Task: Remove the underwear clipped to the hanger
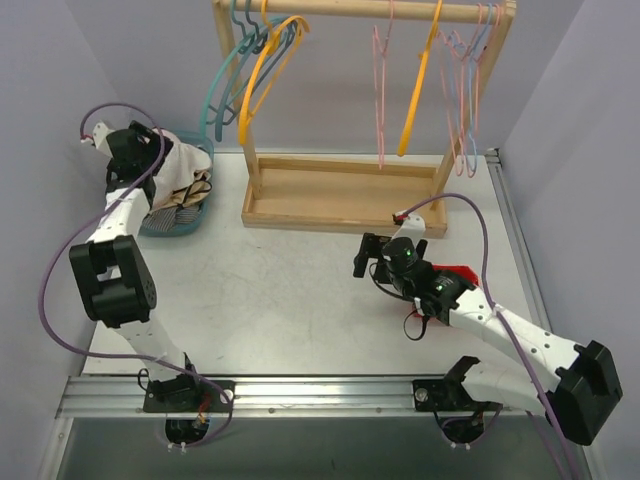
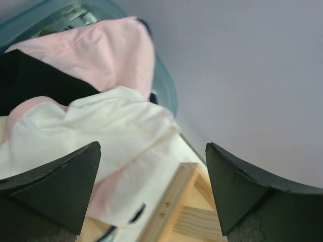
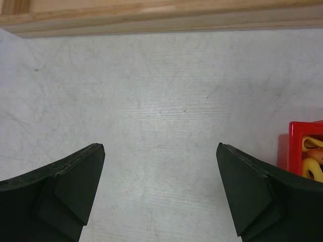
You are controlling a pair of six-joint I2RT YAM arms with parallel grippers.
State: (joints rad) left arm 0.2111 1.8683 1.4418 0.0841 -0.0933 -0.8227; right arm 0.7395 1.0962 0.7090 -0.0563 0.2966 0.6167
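In the basket (image 1: 172,230) at the counter's (image 1: 300,300) far left corner, the underwear lies heaped: black cloth (image 2: 35,80) under pale pink-white cloth (image 2: 118,128). Where one piece ends and the next begins is hard to make out, and the basket's lower part is cut off in the wrist view. The left claw (image 2: 152,148) hangs over this heap, spread wide, gripping nothing. The right claw (image 3: 160,146) is spread wide too, above bare counter near the wooden rack (image 1: 340,190), with a red box (image 3: 299,141) half cut off beside it.
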